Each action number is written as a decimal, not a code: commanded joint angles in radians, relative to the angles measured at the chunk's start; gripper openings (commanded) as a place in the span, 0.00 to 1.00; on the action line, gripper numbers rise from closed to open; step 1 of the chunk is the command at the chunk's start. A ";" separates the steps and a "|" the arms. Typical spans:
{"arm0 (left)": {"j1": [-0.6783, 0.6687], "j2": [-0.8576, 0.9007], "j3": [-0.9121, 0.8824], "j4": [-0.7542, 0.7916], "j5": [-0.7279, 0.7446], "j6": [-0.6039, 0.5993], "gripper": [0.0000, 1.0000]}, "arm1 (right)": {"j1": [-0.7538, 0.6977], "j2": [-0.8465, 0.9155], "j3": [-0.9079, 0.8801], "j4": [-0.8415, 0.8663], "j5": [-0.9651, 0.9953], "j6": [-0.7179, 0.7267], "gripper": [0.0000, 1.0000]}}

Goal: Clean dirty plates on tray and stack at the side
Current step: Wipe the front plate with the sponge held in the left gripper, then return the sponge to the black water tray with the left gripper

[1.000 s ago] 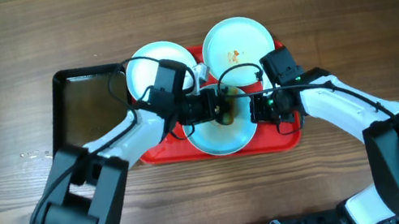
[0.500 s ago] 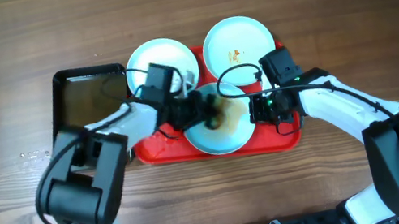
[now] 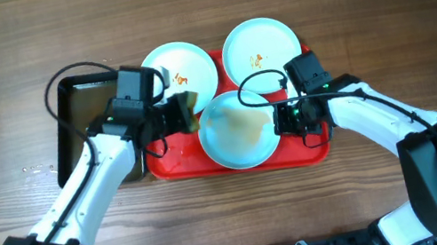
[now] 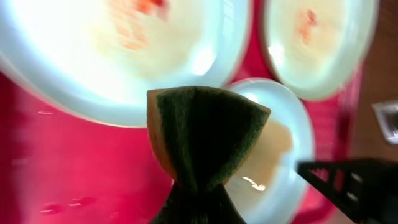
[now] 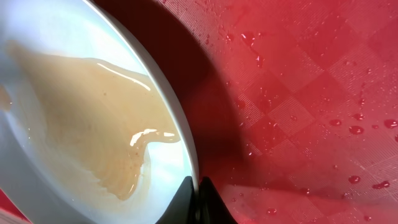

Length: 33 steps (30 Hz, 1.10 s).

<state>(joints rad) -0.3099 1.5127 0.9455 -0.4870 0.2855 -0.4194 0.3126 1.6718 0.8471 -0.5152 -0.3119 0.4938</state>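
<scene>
Three pale plates lie on the red tray (image 3: pixel 309 150). The back-left plate (image 3: pixel 182 70) and back-right plate (image 3: pixel 260 50) carry small orange smears. The front plate (image 3: pixel 240 129) holds a thin brownish film of liquid (image 5: pixel 81 118). My right gripper (image 3: pixel 280 121) is shut on this plate's right rim (image 5: pixel 186 155), and that side stands a little above the tray (image 5: pixel 298 93). My left gripper (image 3: pixel 180 111) is shut on a green and yellow sponge (image 4: pixel 205 134). It holds the sponge over the tray's left part, between the back-left plate (image 4: pixel 118 56) and the front plate (image 4: pixel 280 149).
A black rectangular tray (image 3: pixel 78 120) lies on the wooden table just left of the red tray, under my left arm. Water drops dot the red tray floor (image 5: pixel 354 127). Bare wood lies all around both trays.
My left gripper has carried the sponge left, off the front plate, to the tray's left side, uncovering the back-left plate. The right gripper has kept still on the rim.
</scene>
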 commanded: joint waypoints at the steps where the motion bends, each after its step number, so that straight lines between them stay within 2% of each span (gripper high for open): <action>1: 0.048 -0.030 -0.005 -0.005 -0.193 0.023 0.04 | 0.002 0.008 0.015 0.003 0.019 0.004 0.05; 3: 0.089 -0.027 -0.005 -0.013 -0.322 0.023 0.04 | 0.002 0.008 0.015 0.006 0.021 0.004 0.05; 10: 0.257 0.037 -0.029 -0.022 -0.389 0.020 0.04 | 0.002 0.008 0.015 0.002 0.021 0.003 0.05; 12: 0.288 0.061 -0.037 -0.023 -0.388 0.114 0.04 | 0.002 0.008 0.015 -0.002 0.020 0.003 0.05; 13: 0.293 0.084 -0.037 -0.023 -0.388 0.215 0.04 | 0.002 0.008 0.015 -0.001 0.020 0.003 0.05; 15: 0.292 0.116 -0.037 -0.026 -0.380 0.303 0.04 | 0.002 0.008 0.015 0.000 0.021 0.003 0.05; 19: 0.293 0.163 -0.037 -0.037 -0.317 0.315 0.06 | 0.002 0.008 0.015 -0.002 0.020 0.003 0.05; 20: 0.293 0.163 -0.037 -0.040 -0.322 0.315 0.38 | 0.002 0.008 0.015 -0.002 0.020 0.003 0.05; 21: 0.293 0.163 -0.037 -0.041 -0.333 0.315 0.54 | 0.002 0.008 0.015 -0.002 0.020 0.003 0.05; 23: 0.293 0.163 -0.037 -0.037 -0.340 0.315 0.63 | 0.002 0.008 0.015 -0.002 0.020 0.003 0.05; 24: 0.293 0.163 -0.037 -0.027 -0.341 0.315 0.72 | 0.002 0.008 0.015 -0.002 0.020 0.003 0.05; 27: 0.293 0.164 -0.037 0.041 -0.389 0.315 0.76 | 0.002 0.008 0.015 -0.002 0.020 0.003 0.05; 33: 0.293 0.205 -0.039 0.060 -0.388 0.311 0.76 | 0.002 0.008 0.015 -0.002 0.020 0.003 0.05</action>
<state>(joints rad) -0.0212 1.6764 0.9131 -0.4294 -0.0849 -0.1131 0.3126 1.6718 0.8471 -0.5152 -0.3092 0.4938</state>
